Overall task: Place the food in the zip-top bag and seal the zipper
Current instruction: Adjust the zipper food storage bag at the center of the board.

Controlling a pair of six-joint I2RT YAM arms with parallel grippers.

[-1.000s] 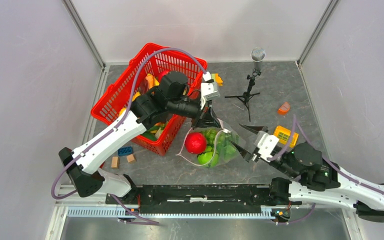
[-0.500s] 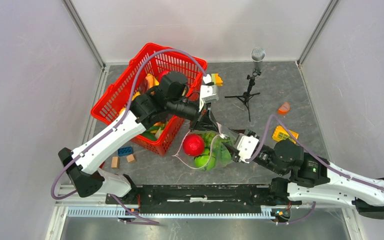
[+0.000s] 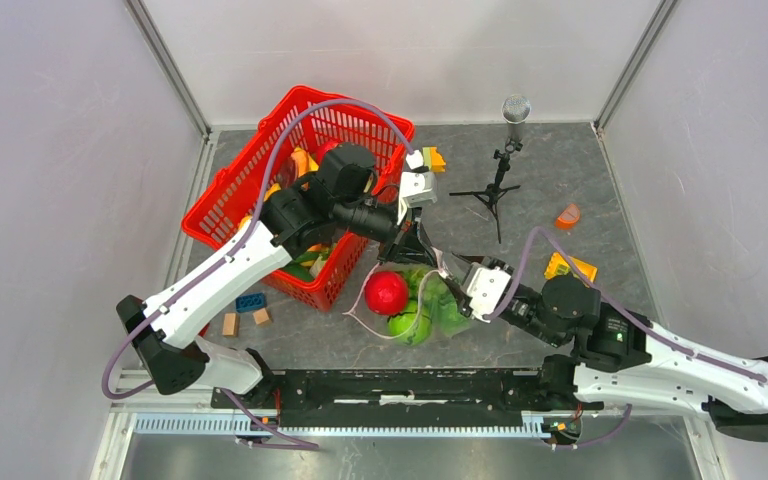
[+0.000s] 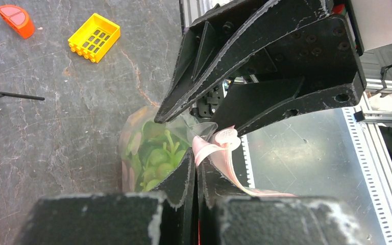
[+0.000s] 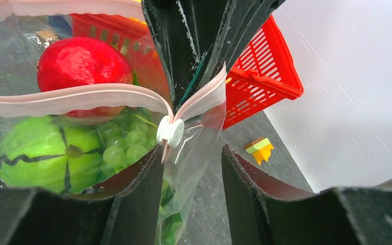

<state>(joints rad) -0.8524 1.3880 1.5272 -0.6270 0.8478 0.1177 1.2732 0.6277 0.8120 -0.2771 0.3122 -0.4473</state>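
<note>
A lab test cell: white panel walls [image 3: 50, 150], aluminium rail [image 3: 360, 425], microphone [image 3: 515, 108] on tripod.

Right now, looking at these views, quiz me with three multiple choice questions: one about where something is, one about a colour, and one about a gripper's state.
1. From the top camera, where does the zip-top bag lie against the red basket? A inside it; B to its right; C to its left.
2. The zipper is: A blue; B black; C pale pink.
3. The left gripper is: A shut on the zipper; B open; C shut on nothing.
Answers: 1 B, the bag sits outside the basket, right of its near corner. 2 C, the right wrist view shows a pink strip along the bag's mouth. 3 A, the left wrist view shows its fingers pinching that strip.
</note>
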